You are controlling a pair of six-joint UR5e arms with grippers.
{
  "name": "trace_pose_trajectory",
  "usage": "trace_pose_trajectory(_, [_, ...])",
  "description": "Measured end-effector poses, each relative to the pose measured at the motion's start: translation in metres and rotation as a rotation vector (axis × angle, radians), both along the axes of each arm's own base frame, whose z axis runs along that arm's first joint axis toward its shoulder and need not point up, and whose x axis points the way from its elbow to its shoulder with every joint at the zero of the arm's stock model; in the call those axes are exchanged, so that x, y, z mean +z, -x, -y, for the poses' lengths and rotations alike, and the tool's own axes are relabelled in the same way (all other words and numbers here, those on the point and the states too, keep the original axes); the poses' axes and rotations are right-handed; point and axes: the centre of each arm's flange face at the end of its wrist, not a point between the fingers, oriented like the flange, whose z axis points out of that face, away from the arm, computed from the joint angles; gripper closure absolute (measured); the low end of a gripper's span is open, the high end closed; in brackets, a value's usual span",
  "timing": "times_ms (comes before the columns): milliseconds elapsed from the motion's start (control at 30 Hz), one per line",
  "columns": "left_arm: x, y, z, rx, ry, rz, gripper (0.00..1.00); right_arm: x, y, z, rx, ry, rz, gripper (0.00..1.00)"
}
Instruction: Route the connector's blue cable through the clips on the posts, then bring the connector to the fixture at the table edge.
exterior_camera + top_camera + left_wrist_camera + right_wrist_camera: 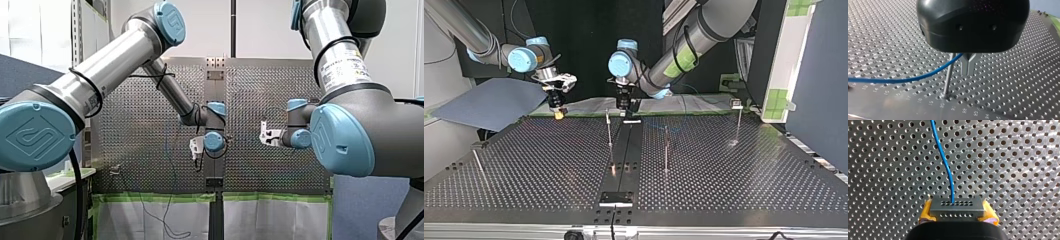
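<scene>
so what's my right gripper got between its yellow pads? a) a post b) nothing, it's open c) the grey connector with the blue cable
c: in the right wrist view the right gripper has its yellow pads clamped on the grey connector, with the blue cable running out of it.

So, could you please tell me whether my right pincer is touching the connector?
Touching. The right wrist view shows the connector seated between my right pincer's yellow pads, both pressed against its sides.
</scene>
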Motion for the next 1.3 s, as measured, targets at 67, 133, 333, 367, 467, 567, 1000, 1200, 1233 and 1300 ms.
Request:
trace_pose_trajectory(67, [-0.001, -0.002, -0.002, 0.004, 0.0, 0.0, 1.0, 0.0, 0.001, 0.001, -0.002, 0.0, 0.0, 1.0])
trace_pose_trajectory(133, [-0.001, -0.005, -0.004, 0.009, 0.001, 0.001, 1.0, 0.0, 0.002, 0.001, -0.003, 0.0, 0.001, 1.0])
trace_pose_trajectory(333, [0.0, -0.012, -0.01, 0.02, 0.004, 0.004, 1.0, -0.002, 0.002, 0.004, -0.006, 0.002, 0.004, 1.0])
trace_pose_trajectory(367, [0.0, -0.014, -0.011, 0.022, 0.004, 0.005, 1.0, -0.002, 0.002, 0.005, -0.006, 0.002, 0.004, 1.0])
trace_pose_trajectory(467, [0.002, -0.017, -0.012, 0.024, 0.008, 0.009, 1.0, -0.001, 0.002, 0.006, -0.008, 0.005, 0.005, 1.0])
trace_pose_trajectory(567, [0.005, -0.021, -0.012, 0.024, 0.013, 0.014, 1.0, 0.001, 0.002, 0.009, -0.009, 0.008, 0.006, 1.0])
trace_pose_trajectory(1000, [0.02, -0.033, -0.005, 0.015, 0.026, 0.031, 1.0, 0.004, 0.007, 0.018, -0.02, 0.02, 0.013, 1.0])
trace_pose_trajectory(1200, [0.02, -0.037, -0.008, 0.016, 0.027, 0.03, 1.0, -0.001, 0.009, 0.03, -0.026, 0.017, 0.016, 1.0])
trace_pose_trajectory(1233, [0.019, -0.038, -0.008, 0.015, 0.027, 0.03, 1.0, -0.001, 0.009, 0.032, -0.027, 0.019, 0.017, 1.0])
trace_pose_trajectory(1300, [0.019, -0.041, -0.01, 0.017, 0.027, 0.029, 1.0, -0.001, 0.009, 0.036, -0.026, 0.023, 0.02, 1.0])
